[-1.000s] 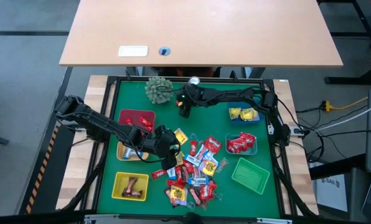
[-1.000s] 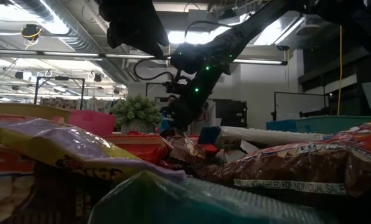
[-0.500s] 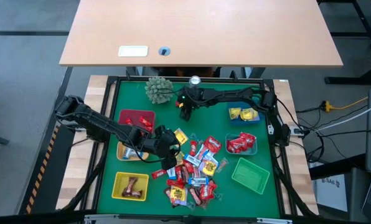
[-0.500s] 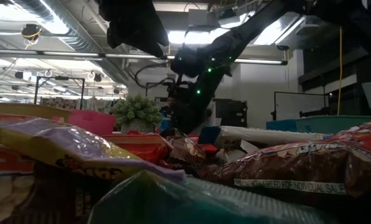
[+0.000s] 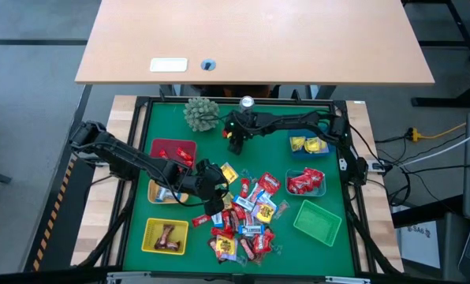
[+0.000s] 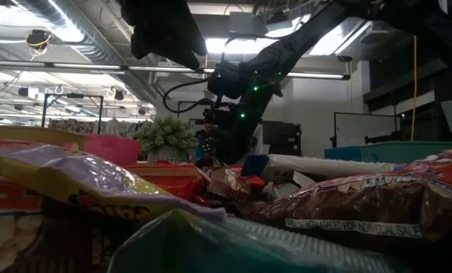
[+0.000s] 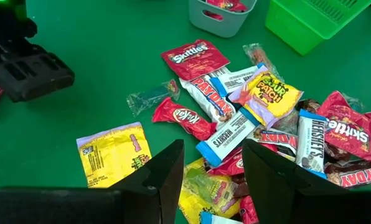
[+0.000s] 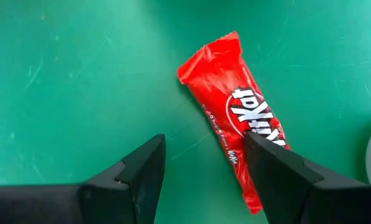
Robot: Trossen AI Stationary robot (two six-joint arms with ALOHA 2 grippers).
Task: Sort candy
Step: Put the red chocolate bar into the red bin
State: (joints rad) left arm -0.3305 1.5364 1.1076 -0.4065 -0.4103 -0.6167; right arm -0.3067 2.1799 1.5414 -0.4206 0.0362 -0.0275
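Right gripper (image 8: 201,180) is hovering wide and empty near the mat's (image 5: 266,158) far edge over a red KitKat (image 8: 238,118) lying off toward one finger, so it should be centring and straddling the bar's narrow width before closing.

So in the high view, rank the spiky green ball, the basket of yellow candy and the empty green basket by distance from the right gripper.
From the right gripper:
1. Spiky green ball, at the mat's far edge, toward the left arm's side.
2. Basket of yellow candy, toward the right arm's base.
3. Empty green basket, near the front right corner.
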